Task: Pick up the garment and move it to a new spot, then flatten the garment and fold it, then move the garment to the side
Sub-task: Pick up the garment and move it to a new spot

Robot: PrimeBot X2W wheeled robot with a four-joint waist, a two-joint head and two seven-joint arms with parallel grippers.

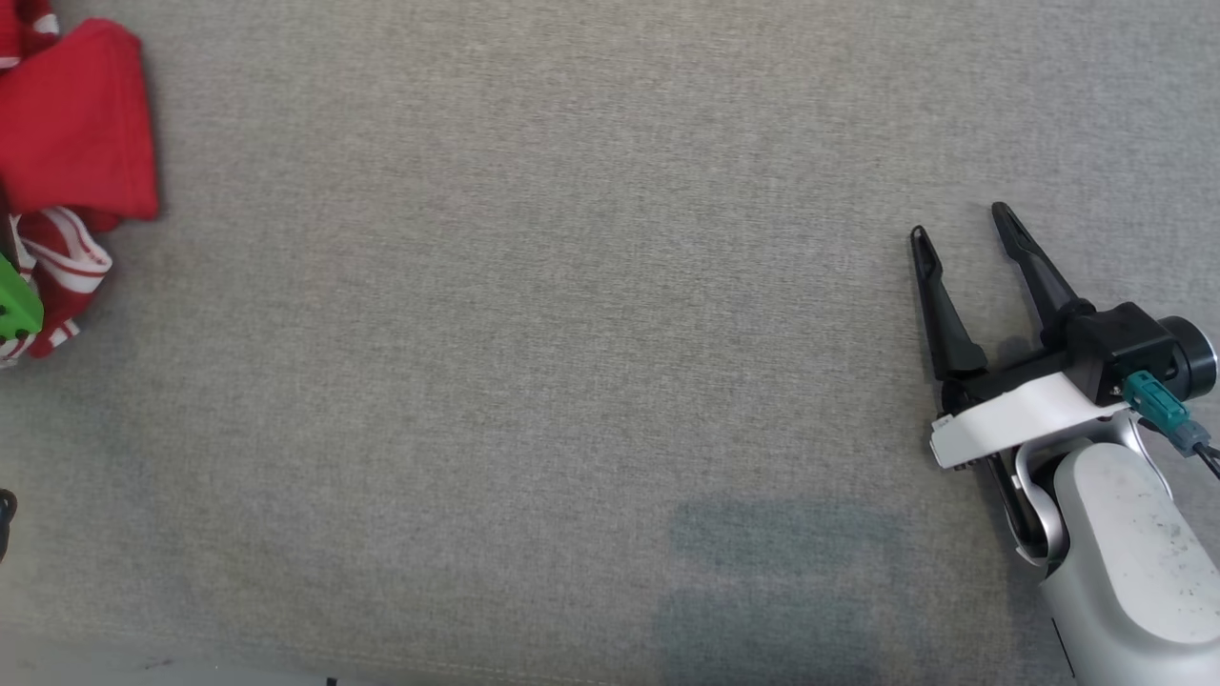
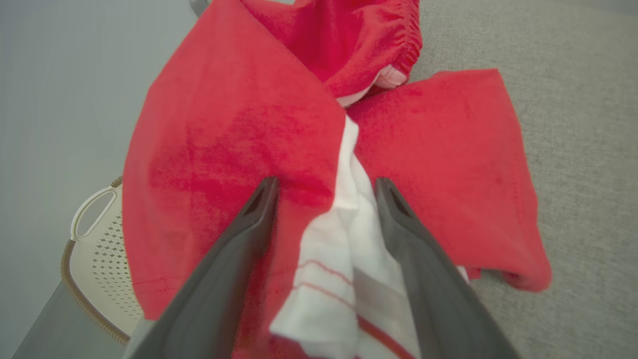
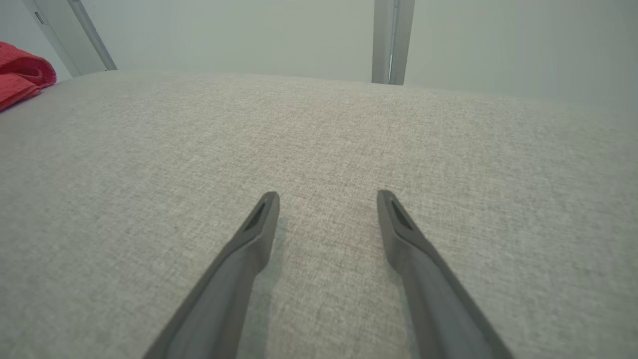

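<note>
The garment (image 1: 76, 124) is a crumpled red cloth with a white, red-striped part, lying at the far left edge of the grey fabric surface (image 1: 572, 333). In the left wrist view the garment (image 2: 234, 114) lies right under my left gripper (image 2: 326, 183), which is open. Its fingertips are down at the cloth, and the white striped fold lies between them. My right gripper (image 1: 961, 221) rests open at the right side of the surface, holding nothing. From the right wrist, that gripper (image 3: 327, 195) hovers over bare fabric, with the garment (image 3: 20, 75) far off at the left.
A white perforated basket (image 2: 94, 234) stands below the surface's edge, beside the garment. A green part (image 1: 14, 305) pokes in at the head view's left edge. A metal post (image 3: 391, 40) rises behind the surface's far edge.
</note>
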